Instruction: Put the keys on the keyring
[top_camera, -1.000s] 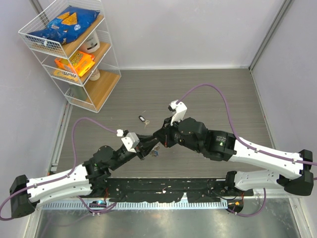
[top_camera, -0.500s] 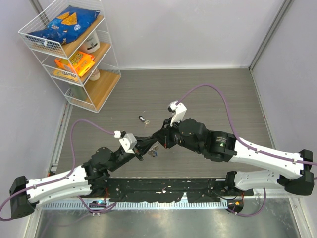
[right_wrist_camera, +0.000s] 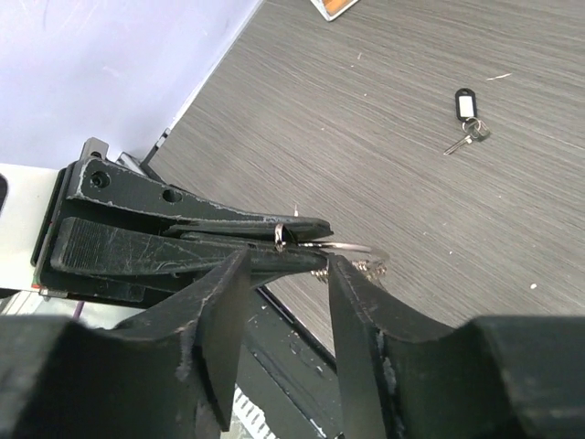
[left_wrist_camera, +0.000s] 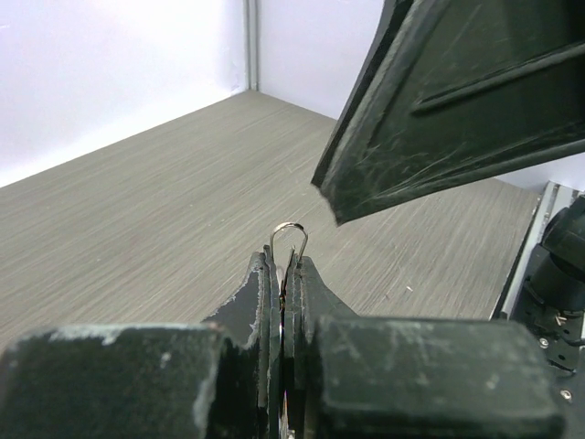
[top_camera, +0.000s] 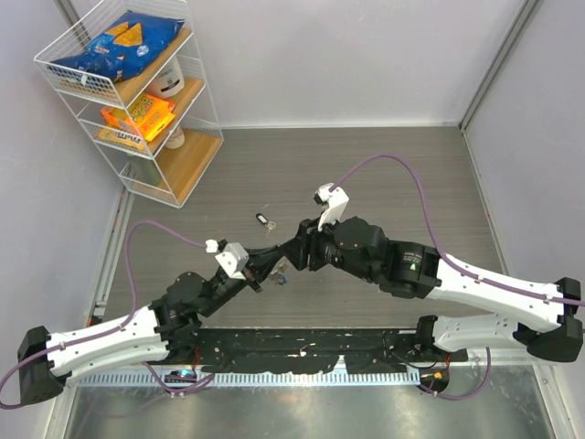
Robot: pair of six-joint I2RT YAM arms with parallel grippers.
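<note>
My left gripper (top_camera: 271,270) is shut on the keyring (left_wrist_camera: 291,225), a thin wire loop that pokes out above its closed tips (left_wrist_camera: 285,263). In the right wrist view the keyring (right_wrist_camera: 352,245) sticks out of the left gripper's fingers (right_wrist_camera: 183,240), with small silvery keys (right_wrist_camera: 377,267) hanging under it. My right gripper (right_wrist_camera: 288,263) is open, its fingers either side of the left gripper's tip and the ring; I cannot tell whether they touch. It meets the left gripper in the top view (top_camera: 294,256). A key with a dark tag (top_camera: 264,220) lies on the table beyond, also seen in the right wrist view (right_wrist_camera: 466,112).
A white wire shelf rack (top_camera: 137,91) with snack bags stands at the back left. A metal rail (top_camera: 302,347) runs along the table's near edge between the arm bases. Purple cables loop above both arms. One right finger (left_wrist_camera: 457,101) fills the left wrist view's upper right.
The left arm has drawn slightly back and left with the keyring. The right gripper has stayed at the ring, and has opened from shut. The tagged key has not moved.
</note>
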